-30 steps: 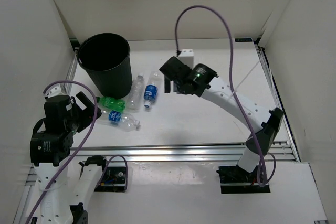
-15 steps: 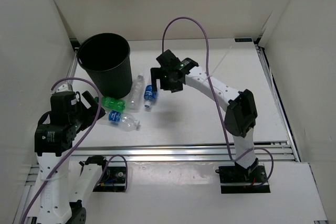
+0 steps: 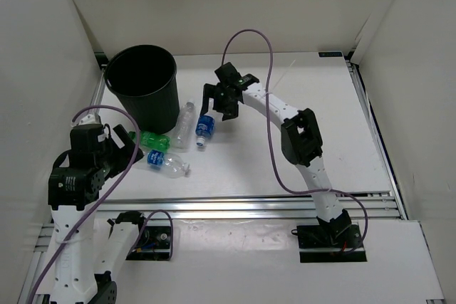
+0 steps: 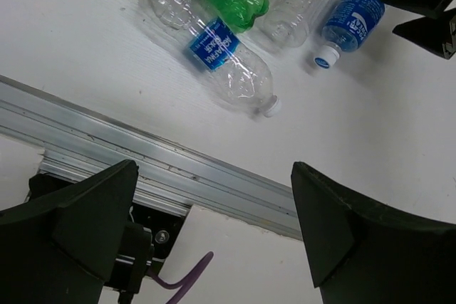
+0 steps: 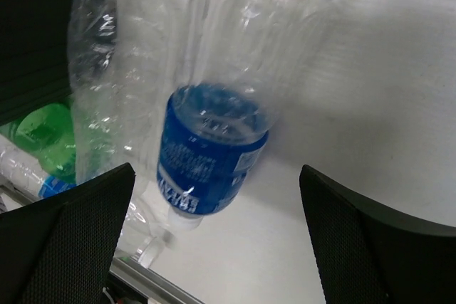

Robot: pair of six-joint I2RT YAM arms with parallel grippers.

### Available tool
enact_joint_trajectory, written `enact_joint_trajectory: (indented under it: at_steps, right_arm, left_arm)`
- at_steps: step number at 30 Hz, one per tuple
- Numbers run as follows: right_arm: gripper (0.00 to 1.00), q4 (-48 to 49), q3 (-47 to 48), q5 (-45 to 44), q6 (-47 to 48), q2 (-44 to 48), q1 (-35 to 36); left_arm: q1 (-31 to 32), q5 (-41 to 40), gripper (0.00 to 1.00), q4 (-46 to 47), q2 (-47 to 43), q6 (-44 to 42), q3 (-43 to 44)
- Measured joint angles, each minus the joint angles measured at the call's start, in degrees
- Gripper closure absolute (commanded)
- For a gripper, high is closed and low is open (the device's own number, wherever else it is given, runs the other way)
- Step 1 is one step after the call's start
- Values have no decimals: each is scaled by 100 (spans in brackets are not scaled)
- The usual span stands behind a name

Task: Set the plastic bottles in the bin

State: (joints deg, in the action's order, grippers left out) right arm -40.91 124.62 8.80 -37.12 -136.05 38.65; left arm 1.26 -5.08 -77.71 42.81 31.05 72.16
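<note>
The right fingers (image 5: 377, 247) are standing wide apart and gripping nothing. They are hanging just above a blue-label bottle (image 5: 214, 149), which is lying on the white counter (image 5: 370, 69) in the gap between them, with its white cap pointing back toward the wrist. Just outside the finger at the left of the wrist view, a plain clear bottle (image 5: 114, 83) is lying alongside it. Farther out on that side the green bottle (image 5: 43, 137) is showing, with the black bin (image 5: 35, 26) standing upright behind it.

The left fingers (image 4: 78, 226) are also spread wide and empty, hovering over the counter's near metal rail (image 4: 178, 161). Ahead of them a second labelled bottle (image 4: 214, 55) is lying slantwise, its cap angled toward the right-hand finger and its far end resting against the green bottle. All four bottles are lying out on the counter, outside the bin.
</note>
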Motion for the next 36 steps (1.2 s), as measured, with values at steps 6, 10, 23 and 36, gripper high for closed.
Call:
enact_joint_trajectory:
  at_steps: [6,10,23,36]
  right_arm:
    - [0,114,166,544,-177,-437,-229]
    - [0,284,289,938,-310,-761,-308]
    - [62,697,-575,1298,-651,-247,-439]
    - [75,872,409,413,-1132,2046,-437]
  left_arm:
    - [0,-391,0,7,-11,-13,7]
    - [0,-627,0,4,20,-13,11]
    - [0,-968,0,533,-850,-116,-291]
    - [0,-817,0,1182,-1392,247,-798]
